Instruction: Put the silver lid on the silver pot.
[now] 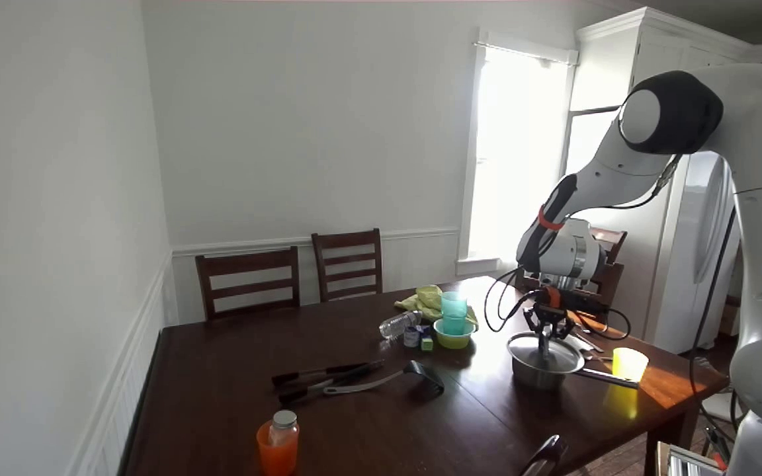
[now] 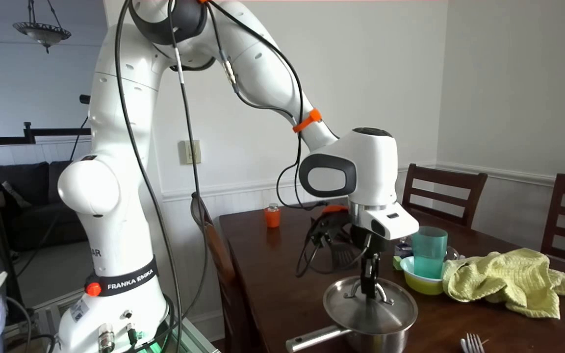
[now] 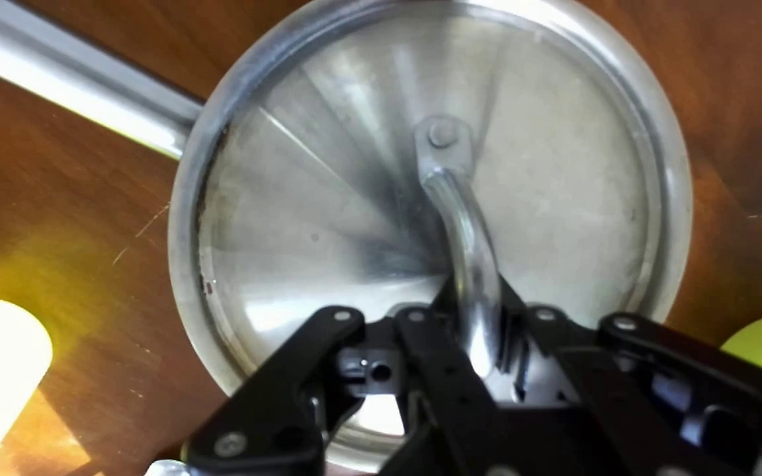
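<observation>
The silver lid [image 1: 565, 357] is a round metal disc with an arched metal bar handle. It lies over the opening of the silver pot [image 1: 534, 378] in both exterior views, where the lid [image 2: 391, 316] hides the inside of the pot [image 2: 383, 343]. I cannot tell whether its rim is fully seated or slightly raised. The pot's long side handle [image 3: 90, 86] sticks out from under the lid [image 3: 328, 225] in the wrist view. My gripper [image 3: 477, 297] points down with its fingers closed around the lid's handle. The gripper also shows in both exterior views [image 1: 544, 340] [image 2: 371, 287].
A yellow cup [image 1: 630, 365] stands near the pot's handle. A bowl [image 1: 454, 337] with a teal cup [image 2: 429, 250], a yellow cloth [image 2: 513, 282] and a clear bottle [image 1: 399, 325] are beyond the pot. Black utensils [image 1: 328, 380] and an orange cup [image 1: 278, 453] lie farther off.
</observation>
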